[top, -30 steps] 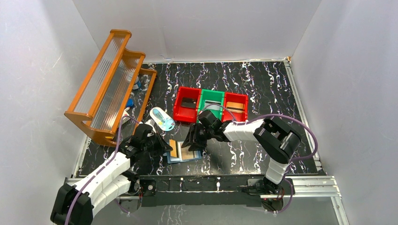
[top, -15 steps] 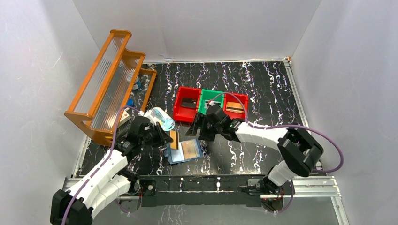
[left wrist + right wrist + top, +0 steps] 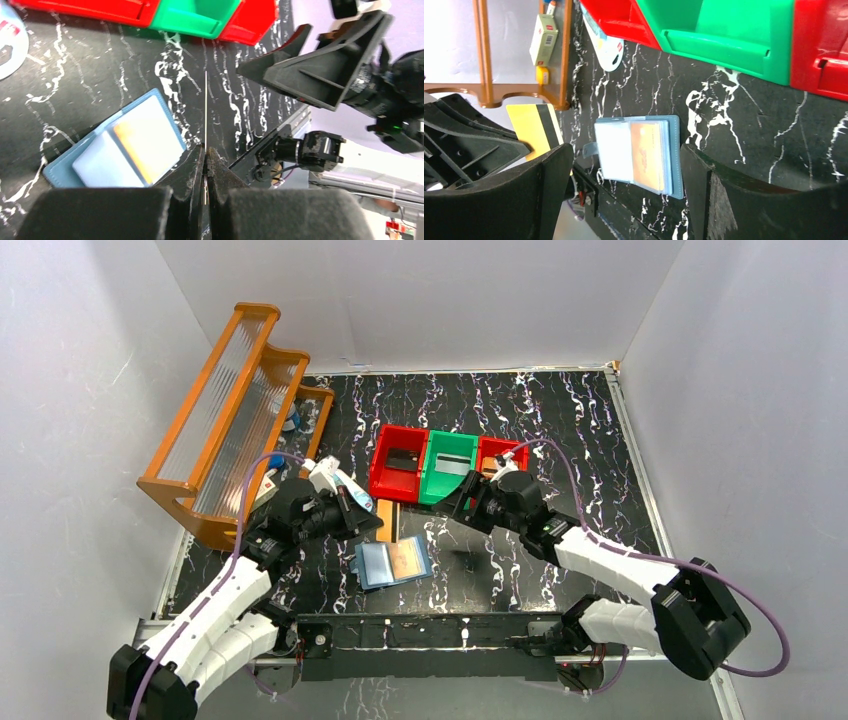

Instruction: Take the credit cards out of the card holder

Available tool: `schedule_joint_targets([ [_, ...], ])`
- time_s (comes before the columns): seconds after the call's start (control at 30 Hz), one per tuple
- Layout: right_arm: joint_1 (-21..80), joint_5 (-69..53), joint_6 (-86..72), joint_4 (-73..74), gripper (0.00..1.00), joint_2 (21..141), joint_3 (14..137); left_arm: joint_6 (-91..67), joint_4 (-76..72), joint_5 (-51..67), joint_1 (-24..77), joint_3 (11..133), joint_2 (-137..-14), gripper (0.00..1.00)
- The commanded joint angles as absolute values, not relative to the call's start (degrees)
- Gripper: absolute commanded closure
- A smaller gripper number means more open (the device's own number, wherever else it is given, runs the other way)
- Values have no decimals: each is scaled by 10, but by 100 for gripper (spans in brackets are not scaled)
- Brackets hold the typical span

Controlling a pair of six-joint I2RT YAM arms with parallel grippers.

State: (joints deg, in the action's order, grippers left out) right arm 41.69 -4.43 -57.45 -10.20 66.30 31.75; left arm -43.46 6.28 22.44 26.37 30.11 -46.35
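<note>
Pinching thin, seemingly glossy tan card (image 3: 526, 127): left fingers (image 3: 220, 172).

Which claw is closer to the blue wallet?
Left. The left claw, gripping a tan card, is just beyond the blue wallet; the right claw sits farther right, near the green bin.

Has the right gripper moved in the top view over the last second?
Yes. The right gripper has drawn back from over the card holder toward the far right, now beside the green bin.
</note>
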Motion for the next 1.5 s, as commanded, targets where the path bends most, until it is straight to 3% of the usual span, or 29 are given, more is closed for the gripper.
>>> schedule_joint_targets([
  [0.0,394,-147,-583,-210,14,659,312,-463,-14,284,262,305,-469,100],
  [0.2,391,-210,-628,-304,13,684,301,-488,-63,317,262,300,-489,100],
  [0.57,391,-325,-690,-491,37,777,303,-585,-219,367,262,246,-508,100],
  [1.13,391,-398,-738,-622,69,830,286,-625,-258,367,262,235,-506,100],
  [1.47,390,-401,-773,-690,72,861,277,-634,-269,377,262,225,-502,100],
])
